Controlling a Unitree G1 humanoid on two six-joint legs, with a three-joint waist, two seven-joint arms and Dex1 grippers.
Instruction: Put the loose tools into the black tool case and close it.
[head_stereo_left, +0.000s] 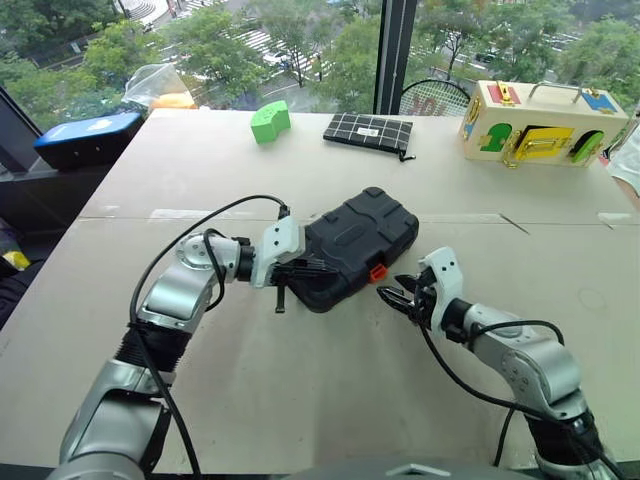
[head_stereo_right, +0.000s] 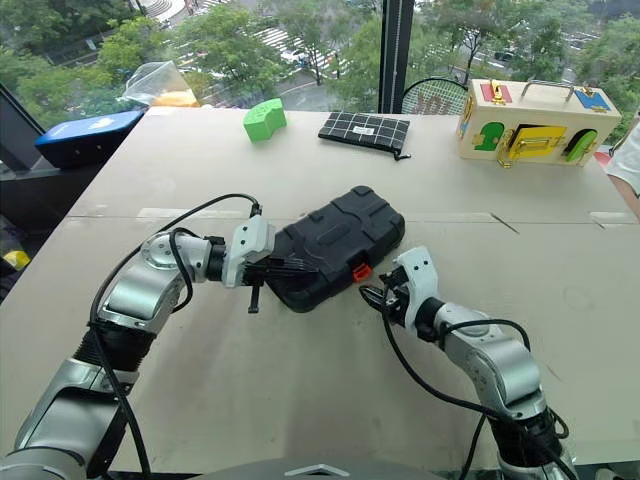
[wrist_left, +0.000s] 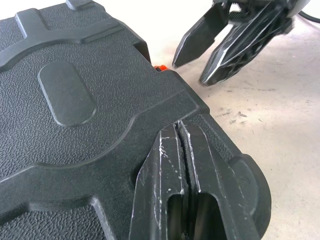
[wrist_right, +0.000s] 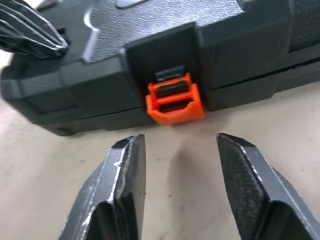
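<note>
We are holding the closed black tool case (head_stereo_left: 355, 247) under our pressed-together left end effector (head_stereo_left: 292, 280); its orange latch (wrist_right: 175, 102) is facing our spread right end effector (wrist_right: 182, 150), just beyond it.

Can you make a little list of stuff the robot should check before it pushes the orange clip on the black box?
1. Black tool case lid down: ok, shell looks closed.
2. Orange latch facing the right gripper: ok, just ahead of it.
3. Right gripper's fingers open and apart from the latch: ok.
4. Left gripper resting shut on the lid to steady the case: ok.
5. Latch snapped fully: cannot tell.
6. Loose tools left on the table: ok, none seen.
</note>
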